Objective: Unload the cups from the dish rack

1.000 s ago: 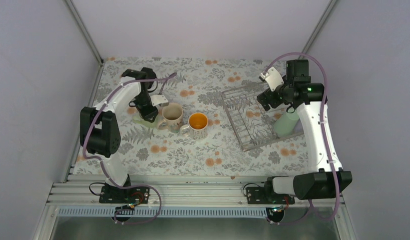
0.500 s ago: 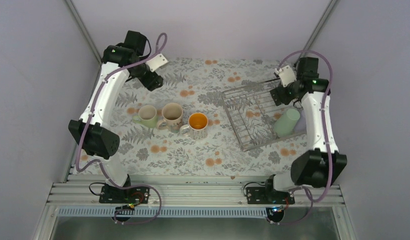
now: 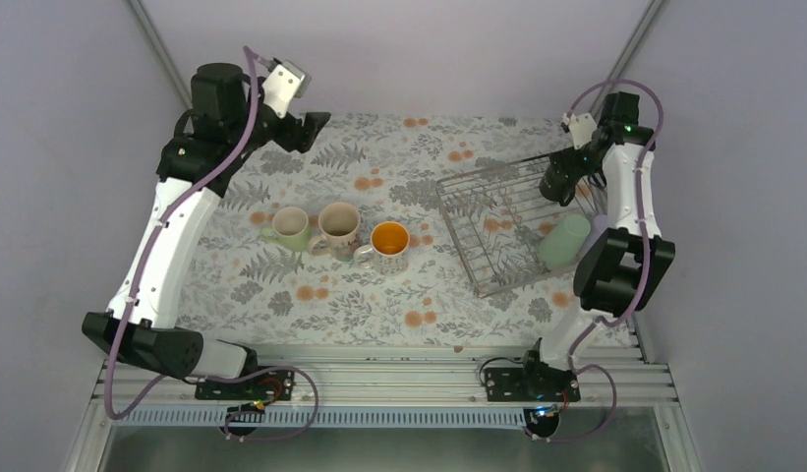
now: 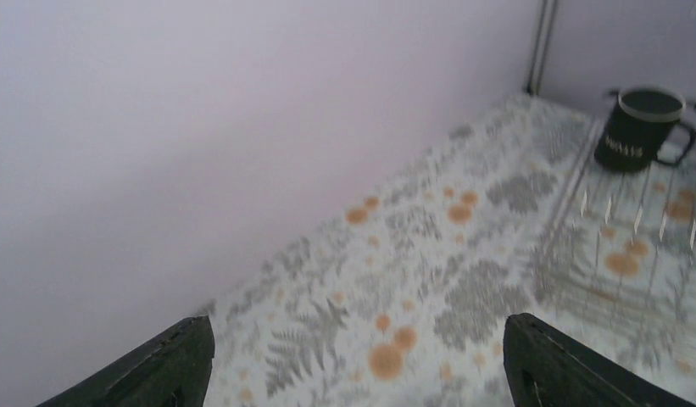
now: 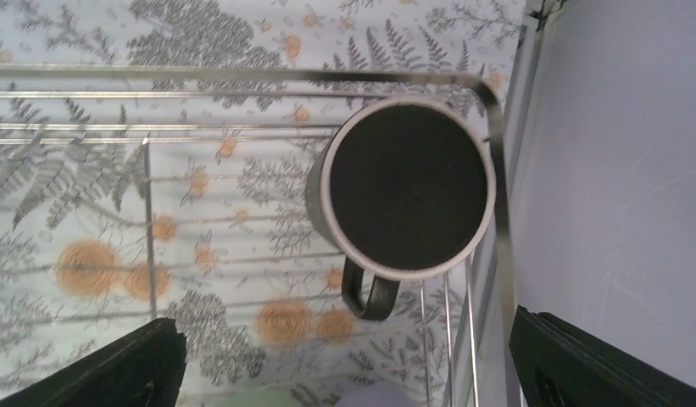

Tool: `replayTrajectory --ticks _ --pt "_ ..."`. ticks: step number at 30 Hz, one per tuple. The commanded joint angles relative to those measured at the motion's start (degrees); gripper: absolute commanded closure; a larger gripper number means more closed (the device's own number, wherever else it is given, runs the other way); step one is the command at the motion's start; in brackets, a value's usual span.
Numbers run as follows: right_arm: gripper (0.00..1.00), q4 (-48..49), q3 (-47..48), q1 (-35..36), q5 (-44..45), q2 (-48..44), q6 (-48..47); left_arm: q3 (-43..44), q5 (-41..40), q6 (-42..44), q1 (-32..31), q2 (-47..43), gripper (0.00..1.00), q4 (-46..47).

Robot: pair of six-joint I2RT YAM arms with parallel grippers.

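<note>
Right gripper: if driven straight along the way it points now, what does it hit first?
Most likely the black mug, standing upright in a corner of the dish rack. The right gripper, open, points down at its mouth and handle. Depth is unclear from the wrist view.

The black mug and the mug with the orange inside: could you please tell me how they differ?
The black mug stands inside the dish rack, in a corner; the orange-lined mug stands out on the table. The black mug is dark outside and in, with a pale rim; the orange-lined mug is pale and patterned outside. Both are upright, with handles.
</note>
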Motion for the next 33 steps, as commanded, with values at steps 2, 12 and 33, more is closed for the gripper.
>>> replayTrajectory --ticks 2,12,33 --pt "0.01 -1.3 8.3 -1.1 0.2 6.3 4.4 -3.8 -0.9 -6.7 -0.2 0.1 0.15 13.3" --pt "0.00 -7.1 23.2 -2.4 -3.3 19.5 7.6 -13.7 -1.1 -4.5 -0.2 -2.6 0.14 18.8" --pt "0.00 -6.2 22.7 -3.6 -3.9 24.6 6.7 -18.2 0.8 -4.5 -0.2 -4.5 0.00 19.2"
